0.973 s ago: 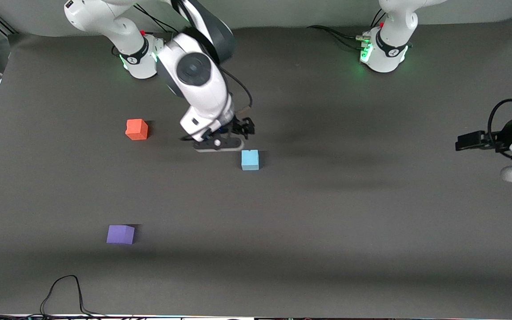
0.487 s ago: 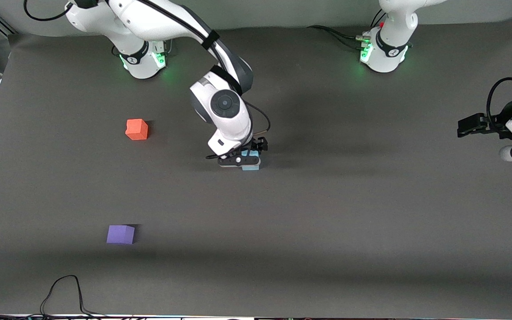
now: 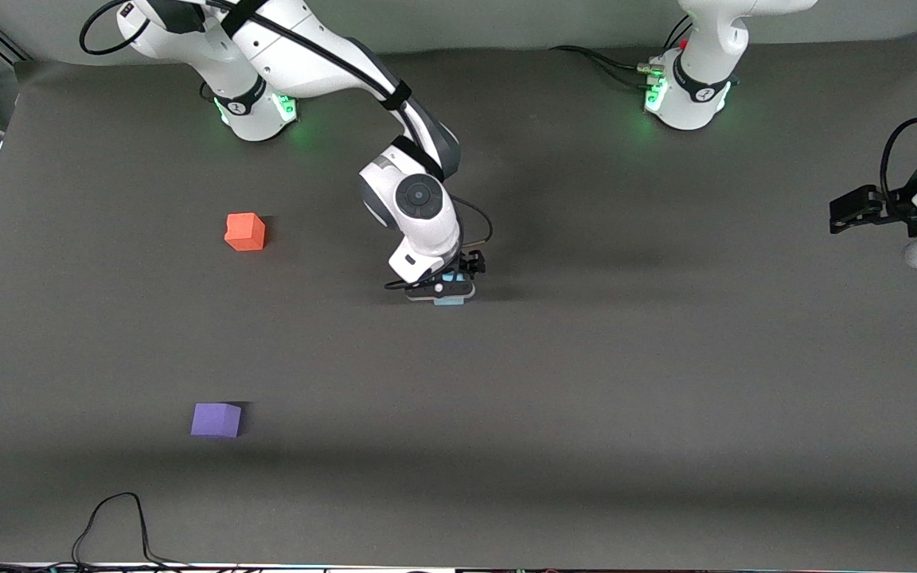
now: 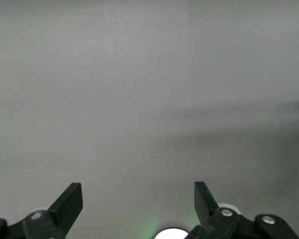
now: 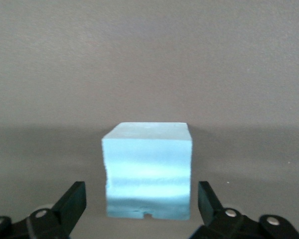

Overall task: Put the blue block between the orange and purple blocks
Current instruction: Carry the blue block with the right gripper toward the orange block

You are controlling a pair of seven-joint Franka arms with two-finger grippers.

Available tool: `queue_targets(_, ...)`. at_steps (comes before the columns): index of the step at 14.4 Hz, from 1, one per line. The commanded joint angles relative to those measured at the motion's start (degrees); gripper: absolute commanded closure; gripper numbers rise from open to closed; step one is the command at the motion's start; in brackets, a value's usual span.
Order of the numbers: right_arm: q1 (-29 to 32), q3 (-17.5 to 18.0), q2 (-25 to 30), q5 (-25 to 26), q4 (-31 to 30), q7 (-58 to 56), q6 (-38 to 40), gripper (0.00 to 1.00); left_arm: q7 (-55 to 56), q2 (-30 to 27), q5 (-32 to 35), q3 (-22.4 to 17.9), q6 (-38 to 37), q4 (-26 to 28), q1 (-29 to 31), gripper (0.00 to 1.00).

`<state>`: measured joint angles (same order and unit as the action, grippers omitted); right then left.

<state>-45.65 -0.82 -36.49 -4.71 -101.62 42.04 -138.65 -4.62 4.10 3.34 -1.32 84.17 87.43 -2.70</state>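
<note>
The light blue block (image 3: pixel 450 300) rests on the dark mat near the table's middle, mostly covered by my right gripper (image 3: pixel 449 288). In the right wrist view the blue block (image 5: pixel 148 169) stands between the open fingers (image 5: pixel 72 201) with a gap on each side, my right gripper (image 5: pixel 139 201) low around it. The orange block (image 3: pixel 244 231) sits toward the right arm's end. The purple block (image 3: pixel 216 419) lies nearer the front camera than the orange one. My left gripper (image 3: pixel 844 213) waits open and empty at the left arm's end; it also shows in the left wrist view (image 4: pixel 138 199).
A black cable (image 3: pixel 116 521) loops on the mat at the near edge, close to the purple block. The two arm bases (image 3: pixel 255 111) (image 3: pixel 685 95) stand along the table's back edge.
My right gripper moved from beside the blue block to over it and came down around it. The left gripper drifted slightly upward in the front view. The blocks have not moved.
</note>
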Motion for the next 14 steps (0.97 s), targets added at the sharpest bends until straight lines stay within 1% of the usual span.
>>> queue_targets(1, -0.8, -0.8, 0.6, 1.0, -1.2, 1.2, -1.2, 0.46, -0.6, -1.3, -0.5, -0.7, 1.4, 1.7, -1.2, 0.00)
queue_targets(2, -0.6, -0.8, 0.8, 1.7, -1.2, 1.2, -1.1, 0.64, -0.5, -1.3, -1.2, 0.4, 1.4, 1.7, -0.5, 0.00)
queue_targets(3, -0.3, -0.8, 1.2, 2.0, -1.2, 0.9, -0.9, 0.71, 0.0, -1.2, -1.2, 1.2, 1.5, 1.6, 0.1, 0.00)
queue_targets(4, -0.1, -1.4, 1.8, 2.0, -1.1, 0.8, -0.6, 0.72, 0.2, -1.2, -1.2, 1.8, 1.6, 1.7, 0.2, 0.00)
queue_targets(5, -0.1, -2.9, 3.4, 2.1, -1.2, 0.3, 0.5, 0.72, 0.1, -1.2, -1.2, 2.1, 1.6, 1.6, 0.8, 0.00)
queue_targets(7, 0.1, -5.3, 7.9, 2.1, -1.1, -0.8, 7.2, 0.72, 0.1, -1.2, -1.2, 3.8, 1.7, 1.7, 2.8, 0.00)
queue_targets(8, 0.1, -7.4, 10.8, 1.7, -1.2, -3.4, 10.1, 0.71, 0.1, -1.2, -1.2, 3.9, 1.7, 1.7, 2.9, 0.00)
queue_targets(11, 0.1, -15.7, 17.9, -0.2, -1.6, -12.2, 19.3, 0.72, 0.0, -1.2, -1.3, 3.9, 1.8, 1.6, 2.9, 0.00)
queue_targets(12, 0.1, -18.5, 19.8, -0.3, -2.7, -14.7, 20.5, 0.71, -0.2, -1.2, -1.3, 3.9, 1.8, 1.7, 2.9, 0.00)
queue_targets(14, 0.1, -25.1, 23.5, -0.4, -7.1, -21.8, 20.5, 0.71, -0.4, -1.3, -1.3, 3.8, 2.0, 1.8, 2.9, 0.00)
